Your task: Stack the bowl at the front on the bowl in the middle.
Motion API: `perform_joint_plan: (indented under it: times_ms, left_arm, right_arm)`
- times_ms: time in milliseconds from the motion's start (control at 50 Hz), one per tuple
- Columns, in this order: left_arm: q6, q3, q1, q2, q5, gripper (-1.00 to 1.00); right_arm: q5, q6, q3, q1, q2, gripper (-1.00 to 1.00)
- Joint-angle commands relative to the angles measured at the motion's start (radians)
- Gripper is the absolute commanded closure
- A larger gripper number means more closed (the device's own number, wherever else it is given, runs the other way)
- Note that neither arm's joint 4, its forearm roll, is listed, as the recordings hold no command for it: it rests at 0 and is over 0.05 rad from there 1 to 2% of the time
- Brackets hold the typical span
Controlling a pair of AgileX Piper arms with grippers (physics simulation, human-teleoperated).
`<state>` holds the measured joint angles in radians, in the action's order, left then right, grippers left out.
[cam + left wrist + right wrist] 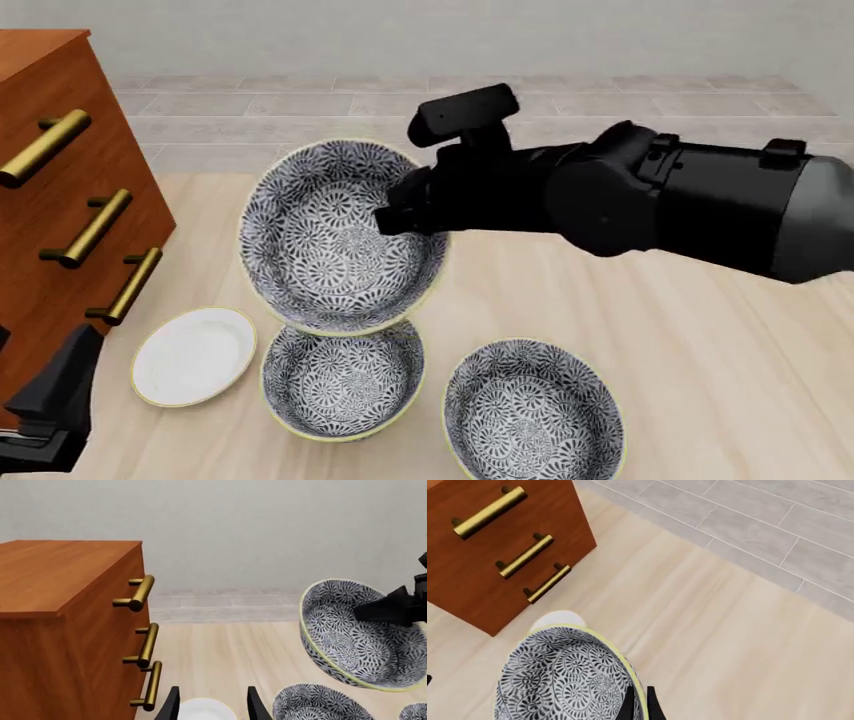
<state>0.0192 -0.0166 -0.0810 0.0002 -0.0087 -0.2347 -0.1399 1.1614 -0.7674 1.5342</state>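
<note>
My right gripper (pixel 408 216) is shut on the right-hand rim of the bowl at the front (pixel 334 240), which hangs tilted in the air with its floral inside facing the camera. The same bowl (pixel 564 680) fills the lower right wrist view, its cream rim pinched by the fingers (pixel 640 706). Directly below it on the table sits the bowl in the middle (pixel 342 382), upright and apart from the lifted one. My left gripper (pixel 213 707) is open, low at the front left, to the left of the white plate.
A third floral bowl (pixel 534 415) sits at the front right. A flat white plate (pixel 196 355) lies left of the middle bowl. A wooden dresser (pixel 54 190) with brass handles stands along the left side. Tiled floor lies beyond the table.
</note>
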Motion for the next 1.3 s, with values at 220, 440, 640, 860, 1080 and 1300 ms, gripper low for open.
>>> perform_joint_plan:
  times_ms: [220, 440, 640, 860, 1080, 1300]
  left_arm:
    - [0.008, -0.004, 0.002, 0.000, 0.003, -1.00]
    - [0.009, -0.001, 0.004, 0.000, 0.003, -1.00]
    - [0.007, 0.005, 0.004, 0.000, 0.001, -1.00]
    - [0.007, 0.007, 0.003, 0.000, -0.002, -1.00]
    - [0.006, 0.011, 0.001, 0.000, -0.004, -1.00]
    - [0.004, 0.009, -0.002, 0.000, -0.006, -1.00]
  right_arm:
    - [0.042, -0.068, 0.012, -0.029, 0.137, 1.00]
    - [-0.004, -0.126, 0.018, -0.054, 0.118, 1.00]
    - [-0.030, -0.166, 0.018, -0.061, 0.126, 1.00]
    - [-0.043, -0.150, 0.004, -0.029, 0.146, 1.00]
    - [-0.026, -0.132, -0.033, -0.032, 0.136, 1.00]
    - [0.002, -0.138, -0.055, -0.035, 0.155, 1.00]
